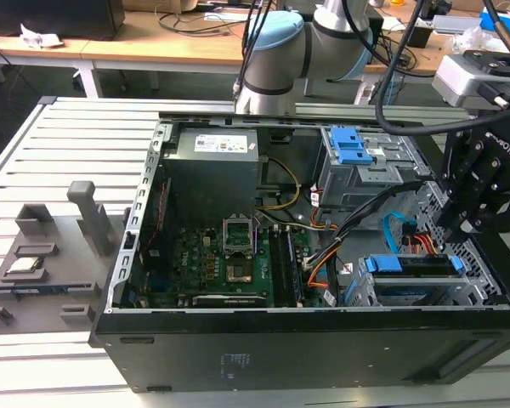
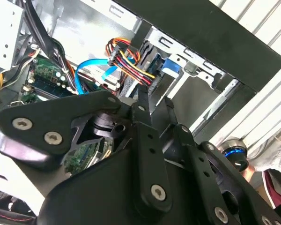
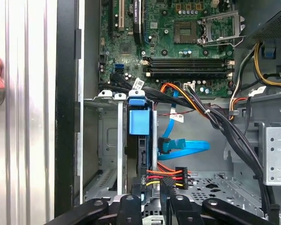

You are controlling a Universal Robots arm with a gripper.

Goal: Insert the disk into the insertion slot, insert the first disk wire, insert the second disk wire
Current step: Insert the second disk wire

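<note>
Now black jointed tool (image 3: pixel 152 199) near ribbed red-orange wire bundle (image 3: pixel 167 174) beside blue-framed disk (image 3: pixel 139 123)

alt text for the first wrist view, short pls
Looking down into an open computer case: the disk in its blue carrier sits in the insertion slot, with the gripper just above its end. The red-orange first disk wire and light blue second disk wire lie beside it, below the motherboard.
</note>
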